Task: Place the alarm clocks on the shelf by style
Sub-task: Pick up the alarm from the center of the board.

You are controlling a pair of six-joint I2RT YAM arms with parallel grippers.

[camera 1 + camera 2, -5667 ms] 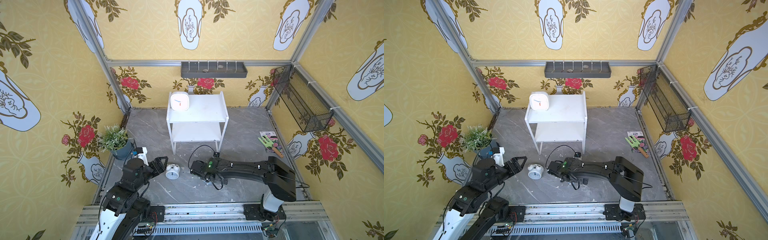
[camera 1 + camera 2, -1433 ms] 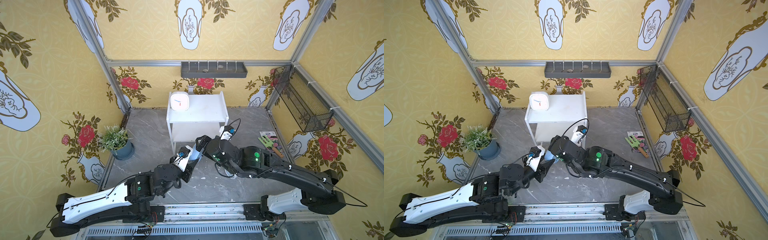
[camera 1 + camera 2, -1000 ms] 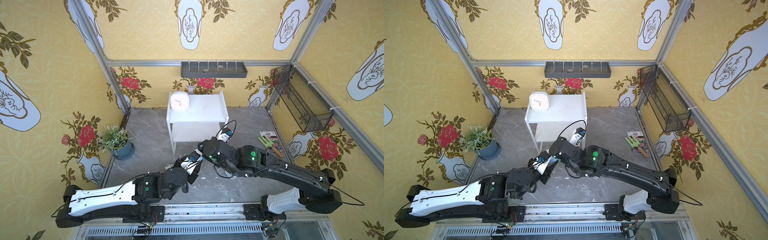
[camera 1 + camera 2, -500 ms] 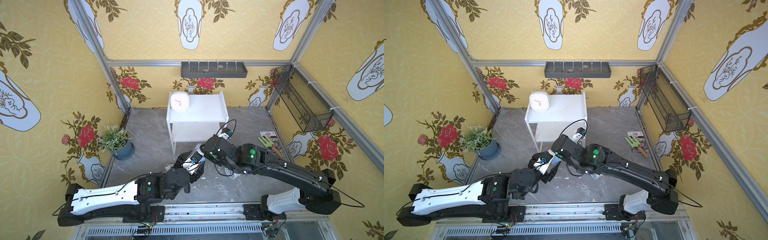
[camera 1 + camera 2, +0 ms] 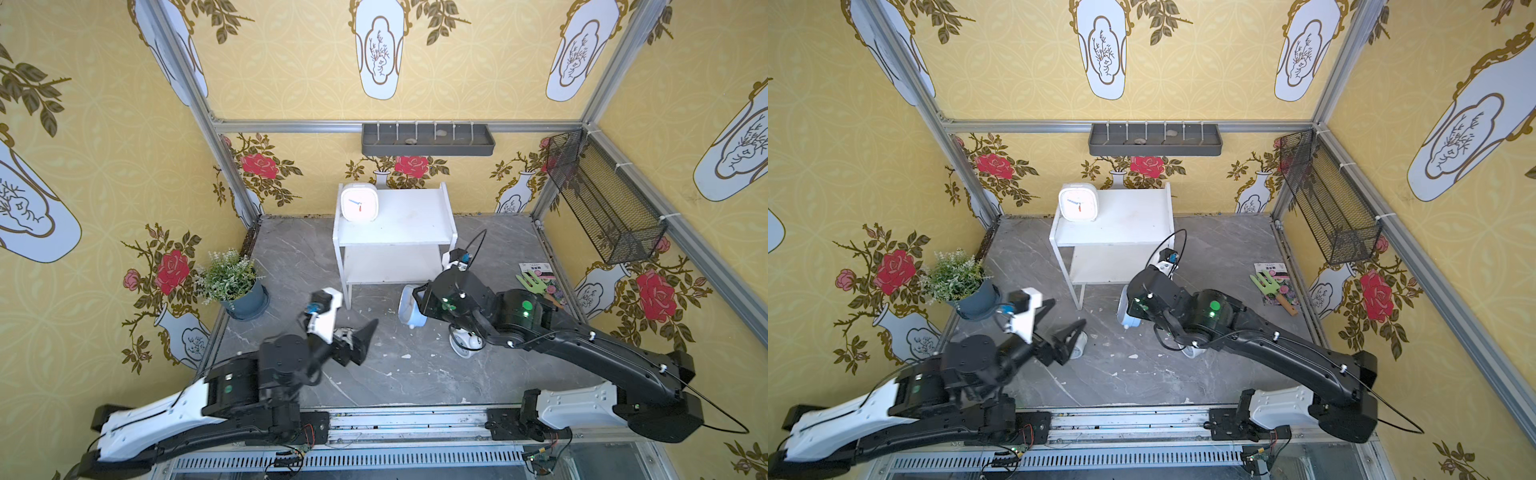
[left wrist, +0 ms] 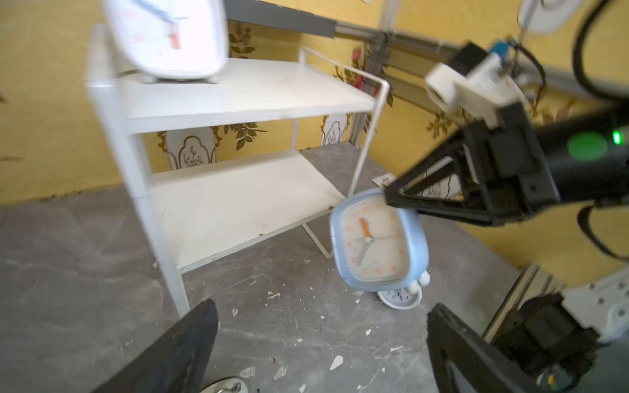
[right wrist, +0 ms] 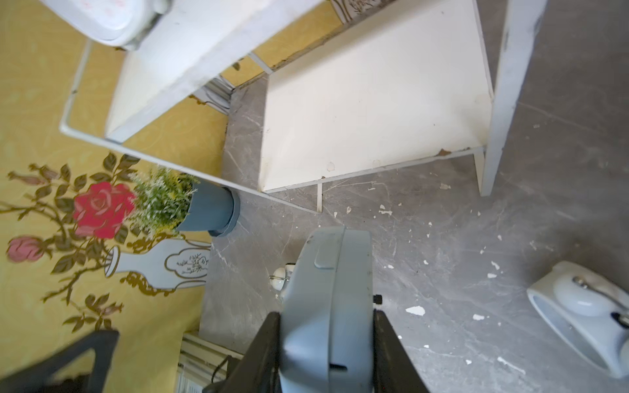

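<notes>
A handover is just finishing. A second or so back, the left gripper was clamped on the light blue clock while the right gripper was closing in on it in front of the shelf. Now the left gripper [image 5: 1065, 318] is standing wide open and empty, drawn back toward its own side of the counter [image 5: 395, 374]. The right gripper [image 7: 326, 314] is carrying the light blue clock [image 5: 407, 309] alone, pinching it across its thickness. It is holding the clock clear of the counter, just in front of the lower board of the shelf [image 5: 407, 220].

For the task, this is putting the second rounded-square clock into the arm that is reaching nearer the shelf. The white rounded-square clock [image 5: 359, 203] is already sitting on the top board, in its rear left corner, with the rest of that board lying bare. The blue one is probably heading up beside it, which means the right arm is facing a lift over the board's front edge.

Both twin-bell clocks are waiting on the counter. One twin-bell clock [image 5: 1079, 345] is lying right by the left gripper's fingers, and the other twin-bell clock [image 5: 465, 344] is sitting under the right forearm. The first is mostly hidden behind the fingers, so I cannot tell how it is lying. With its jaws freed, the left arm is looking well placed to take that one next, likely for the empty lower board.
</notes>
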